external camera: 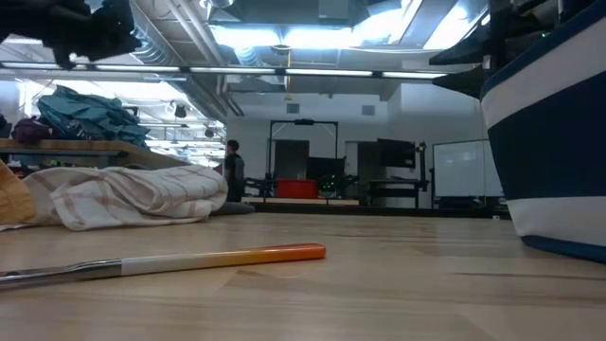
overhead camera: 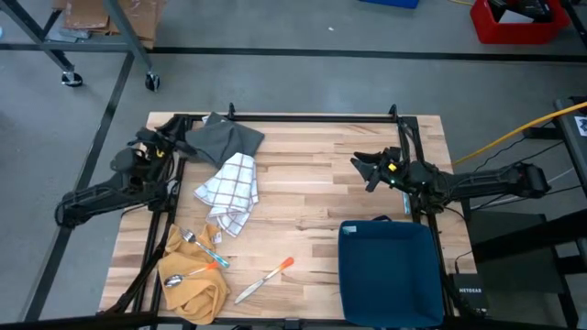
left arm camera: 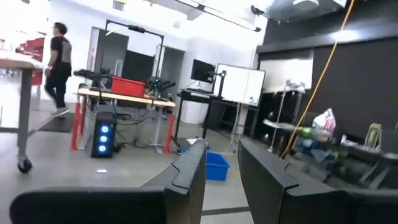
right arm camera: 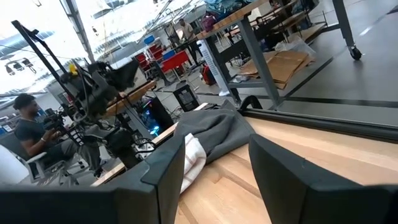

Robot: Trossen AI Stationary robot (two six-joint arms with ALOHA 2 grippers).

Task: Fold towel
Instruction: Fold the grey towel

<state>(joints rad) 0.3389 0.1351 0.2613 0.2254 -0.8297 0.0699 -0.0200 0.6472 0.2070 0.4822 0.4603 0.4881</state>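
A grey towel lies crumpled at the table's far left, also seen in the right wrist view. A white checked towel lies bunched just nearer than it, its far end against the grey one. A yellow cloth sits at the near left corner. My left gripper is raised beside the grey towel's left edge, open, with nothing between its fingers. My right gripper hovers open over the table's right half, pointing toward the towels.
A fork and a spoon lie on the yellow cloth. An orange-handled knife lies near the front edge. A dark blue bin stands at the near right corner. Bare wood lies between the towels and my right gripper. People are in the room beyond.
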